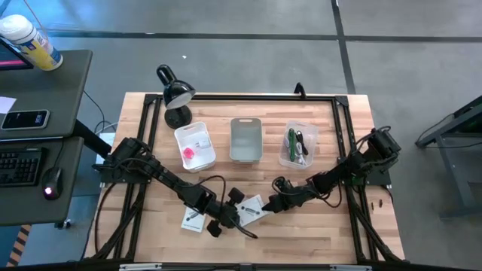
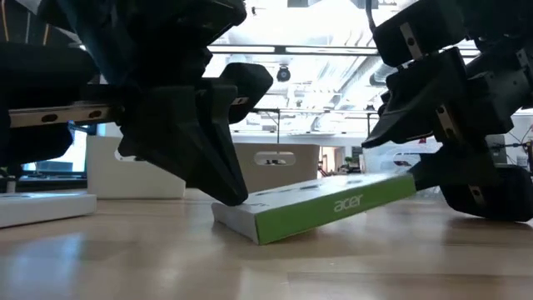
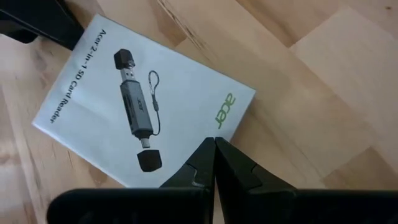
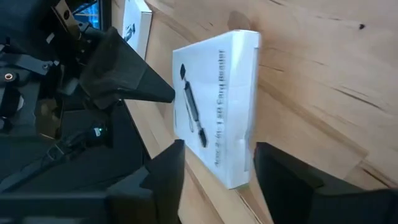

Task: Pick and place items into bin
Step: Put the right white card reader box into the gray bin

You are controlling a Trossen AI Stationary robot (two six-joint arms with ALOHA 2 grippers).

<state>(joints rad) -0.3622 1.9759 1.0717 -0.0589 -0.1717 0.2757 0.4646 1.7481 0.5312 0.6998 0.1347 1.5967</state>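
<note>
L hand (image 3: 214, 163), clenched, is pressing its tips on one edge of white packet (image 3: 134, 99), w/ that edge on tabletop (image 3: 323, 81). R hand (image 4: 214, 171) is sitting released, fingers either side of packet's raised far edge.

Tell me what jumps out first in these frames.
The flat white card-reader box with a green edge sits tilted near the wooden table's front middle, one end raised. The left gripper, shut, presses its tip on one edge, and the right gripper straddles the other end, fingers open. Three small bins line up behind.
</note>
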